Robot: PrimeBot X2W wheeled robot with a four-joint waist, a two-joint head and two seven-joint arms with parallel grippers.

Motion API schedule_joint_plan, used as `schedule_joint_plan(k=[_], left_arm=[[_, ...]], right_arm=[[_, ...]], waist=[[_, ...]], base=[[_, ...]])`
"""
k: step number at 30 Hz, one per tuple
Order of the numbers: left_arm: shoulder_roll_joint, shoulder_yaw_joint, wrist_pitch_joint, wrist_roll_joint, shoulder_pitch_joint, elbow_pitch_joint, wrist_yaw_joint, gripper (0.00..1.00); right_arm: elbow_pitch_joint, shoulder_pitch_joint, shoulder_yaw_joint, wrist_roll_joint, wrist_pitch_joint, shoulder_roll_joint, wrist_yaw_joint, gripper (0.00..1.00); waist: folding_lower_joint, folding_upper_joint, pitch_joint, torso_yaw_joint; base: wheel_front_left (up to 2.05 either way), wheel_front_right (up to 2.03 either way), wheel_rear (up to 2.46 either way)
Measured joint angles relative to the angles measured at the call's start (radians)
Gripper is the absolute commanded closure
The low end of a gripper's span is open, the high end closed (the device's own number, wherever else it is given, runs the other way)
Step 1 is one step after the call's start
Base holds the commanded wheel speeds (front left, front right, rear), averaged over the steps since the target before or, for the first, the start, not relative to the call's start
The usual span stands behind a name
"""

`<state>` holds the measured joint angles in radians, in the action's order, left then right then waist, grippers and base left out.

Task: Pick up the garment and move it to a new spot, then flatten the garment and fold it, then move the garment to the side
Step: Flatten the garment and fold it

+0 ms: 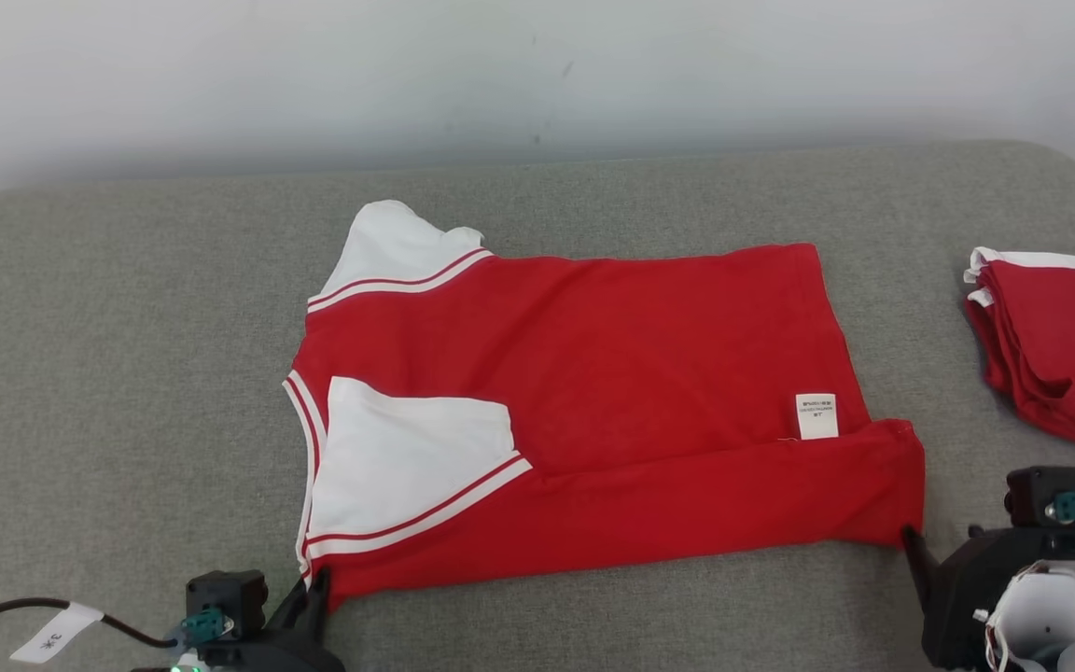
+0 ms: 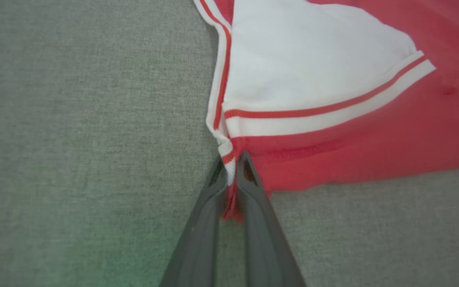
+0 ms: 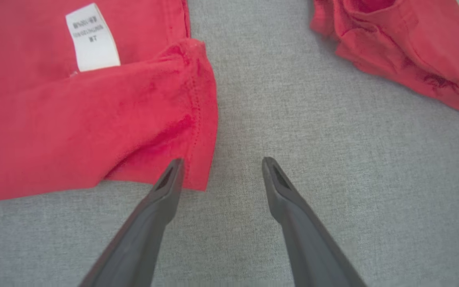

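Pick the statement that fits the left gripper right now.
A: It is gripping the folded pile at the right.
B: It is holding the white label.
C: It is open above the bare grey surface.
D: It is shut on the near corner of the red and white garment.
D: in the left wrist view, the left gripper is closed, with the striped corner of the garment pinched in it.

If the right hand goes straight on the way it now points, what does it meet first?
Probably the red garment, at its near corner: one finger of the open right hand is at the hem, the other over bare grey cushion. Depth is unclear.
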<state>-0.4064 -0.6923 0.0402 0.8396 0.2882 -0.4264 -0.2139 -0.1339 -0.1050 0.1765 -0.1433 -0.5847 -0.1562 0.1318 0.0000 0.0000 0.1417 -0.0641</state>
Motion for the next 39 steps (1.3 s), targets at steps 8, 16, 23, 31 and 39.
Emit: schedule_joint_plan(k=[8, 16, 23, 31, 39], left_arm=[[0.002, -0.003, 0.016, -0.008, 0.013, 0.006, 0.002, 1.0], [0.006, -0.004, 0.02, -0.009, 0.023, 0.004, 0.002, 1.0], [0.008, -0.005, 0.029, -0.009, 0.025, 0.003, 0.001, 1.0], [0.007, -0.007, 0.045, -0.005, 0.011, 0.002, 0.002, 1.0], [-0.051, -0.011, 0.052, -0.006, -0.067, 0.061, -0.018, 1.0]], right_arm=[[-0.071, -0.057, 0.03, 0.055, -0.009, 0.058, 0.0, 0.0], [-0.14, -0.089, 0.035, 0.068, -0.044, 0.078, 0.0, 0.0], [-0.154, -0.105, 0.034, 0.066, -0.058, 0.089, 0.0, 1.0], [-0.121, -0.075, 0.057, 0.066, -0.054, 0.093, 0.0, 1.0], [-0.008, 0.028, 0.046, 0.007, -0.094, 0.086, 0.0, 1.0]], waist=[[0.0, 0.0, 0.013, 0.015], [0.0, 0.0, 0.024, 0.029], [0.0001, 0.0, 0.022, 0.039], [0.0, 0.0, -0.011, 0.041], [0.0, 0.0, -0.063, 0.031]], base=[[0.0, 0.0, 0.0], [0.0, 0.0, 0.0], [0.0, 0.0, 0.0], [0.0, 0.0, 0.0], [0.0, 0.0, 0.0]])
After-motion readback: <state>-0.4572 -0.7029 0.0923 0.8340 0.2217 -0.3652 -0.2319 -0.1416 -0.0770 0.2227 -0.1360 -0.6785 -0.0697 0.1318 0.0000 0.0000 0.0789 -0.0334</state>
